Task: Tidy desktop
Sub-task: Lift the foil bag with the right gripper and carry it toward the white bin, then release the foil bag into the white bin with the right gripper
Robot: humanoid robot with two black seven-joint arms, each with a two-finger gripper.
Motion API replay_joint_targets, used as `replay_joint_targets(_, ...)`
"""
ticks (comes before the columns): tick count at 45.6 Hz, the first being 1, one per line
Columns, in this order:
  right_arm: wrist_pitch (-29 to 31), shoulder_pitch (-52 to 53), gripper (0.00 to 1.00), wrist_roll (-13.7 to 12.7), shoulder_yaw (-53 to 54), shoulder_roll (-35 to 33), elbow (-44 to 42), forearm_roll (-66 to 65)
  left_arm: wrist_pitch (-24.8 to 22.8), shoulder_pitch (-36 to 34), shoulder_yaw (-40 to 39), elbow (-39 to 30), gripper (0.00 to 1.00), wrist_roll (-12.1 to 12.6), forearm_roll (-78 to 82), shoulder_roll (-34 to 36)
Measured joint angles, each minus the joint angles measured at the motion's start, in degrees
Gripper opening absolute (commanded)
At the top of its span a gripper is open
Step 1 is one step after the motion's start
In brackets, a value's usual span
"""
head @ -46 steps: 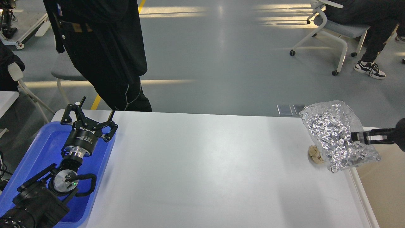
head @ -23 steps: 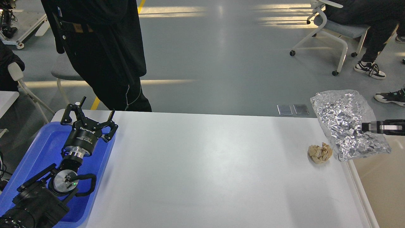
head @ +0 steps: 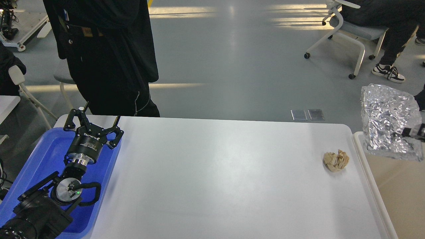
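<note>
Crinkled foil bag (head: pixel 388 122) apparently pinched by the right claw (head: pixel 406 132) above the bin (head: pixel 360 149); left claw (head: pixel 94 124) spread wide.

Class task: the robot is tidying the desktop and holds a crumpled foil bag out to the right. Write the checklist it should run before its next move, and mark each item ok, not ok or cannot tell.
1. Foil bag held by right gripper: ok, it hangs clear of the desktop.
2. Bag over the cream bin: ok, it hangs above the bin's far end.
3. Right gripper's finger grip secure: cannot tell, mostly cut off at the view's edge.
4. Desktop cleared: not ok, a crumpled paper ball remains.
5. Left gripper free: ok, open over the blue tray.
</note>
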Motion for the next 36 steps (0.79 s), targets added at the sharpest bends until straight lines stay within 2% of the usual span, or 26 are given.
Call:
replay_joint_targets(18, -8.4, -10.13, 0.0, 0.39, 0.07, 3.22, -8.25, 24.42, 0.02, 0.0, 0.0, 0.01, 1.0, 0.0, 0.0, -0.01)
replay_joint_targets(36, -11.15, -21.8, 0.0, 0.46, 1.71, 17.05, -26.07, 44.67, 0.01, 0.0, 0.0, 0.01, 1.0, 0.0, 0.0, -0.01)
